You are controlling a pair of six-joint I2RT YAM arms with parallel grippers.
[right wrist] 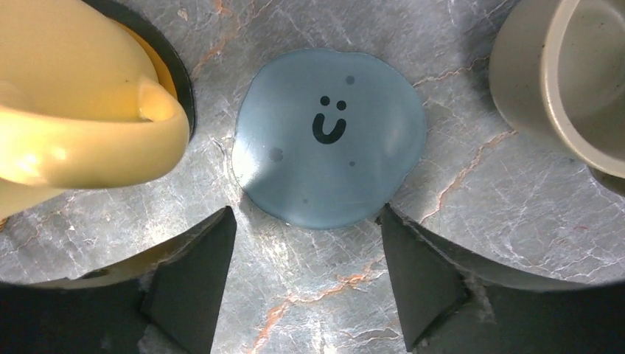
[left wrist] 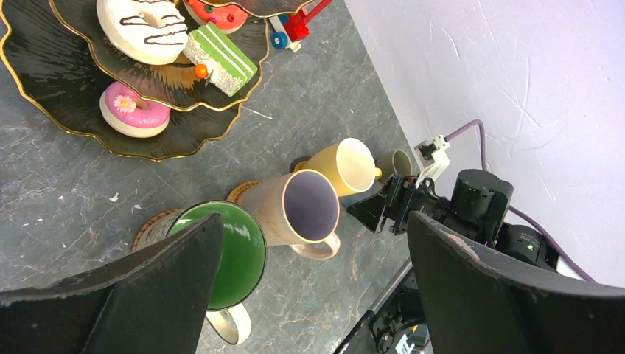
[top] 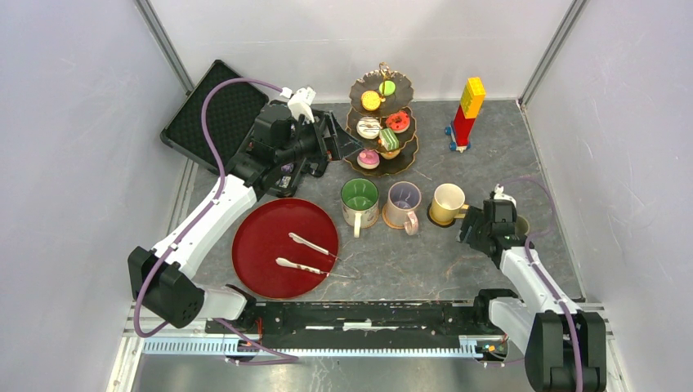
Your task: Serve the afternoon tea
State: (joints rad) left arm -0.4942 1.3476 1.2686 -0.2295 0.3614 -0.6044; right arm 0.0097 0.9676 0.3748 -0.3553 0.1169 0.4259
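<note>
Nearest the bases, two metal tongs (top: 309,243) are left lying on the round red tray (top: 261,245). The right gripper (right wrist: 306,214) is held open and empty over a blue smiley coaster (right wrist: 332,140). The coaster lies bare between the yellow mug (right wrist: 74,125) and the small grey mug (right wrist: 567,74), probably awaiting a mug. The green-lined mug (top: 359,196) and lilac mug (top: 404,198) are seen empty. Farther back, the left gripper (left wrist: 315,221) is held open and empty beside the three-tier stand (left wrist: 44,88), on which toy donuts (left wrist: 134,110) and a green cake slice (left wrist: 221,63) are displayed.

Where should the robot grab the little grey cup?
Probably its rim, from above. The grey cup stands upright with its mouth open, so one finger can slip inside the wall and one outside. Its handle is not in view.
</note>
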